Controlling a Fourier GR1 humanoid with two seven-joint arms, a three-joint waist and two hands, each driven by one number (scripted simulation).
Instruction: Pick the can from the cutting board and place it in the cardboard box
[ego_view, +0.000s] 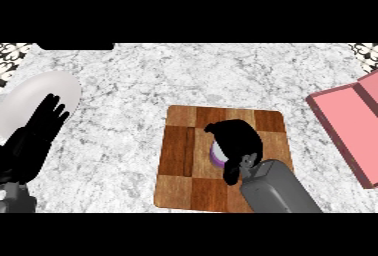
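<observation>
On the board (181, 165), a rounded-corner checkered slab of light and dark wood blocks lying flat on the counter (148, 80), the right hand (238, 142) sits curled over the can (218, 157), and only a thin sliver of that can peeks out at the hand's left edge: a curved side, pale on top with a purple band along the bottom. Black fingers wrap across it from above, thumb tucked low near the wrist, so the hand is clasped round the can, which stands near the middle of the board, a touch right of centre. Behind the hand runs the right forearm (277, 192), a smooth grey boxy shell coming up from the lower edge over the board's bottom right corner. The counter itself is mottled white and grey stone, speckled all over. Over at the right edge, well apart from the board, lies the box (347, 125), showing pink here, with flat panels and a raised rim, tilted diagonally and cut off by the frame. Far left, the left hand (40, 127) rests open, fingers straight and pointing up, in front of a smooth white oval plate (44, 92).
</observation>
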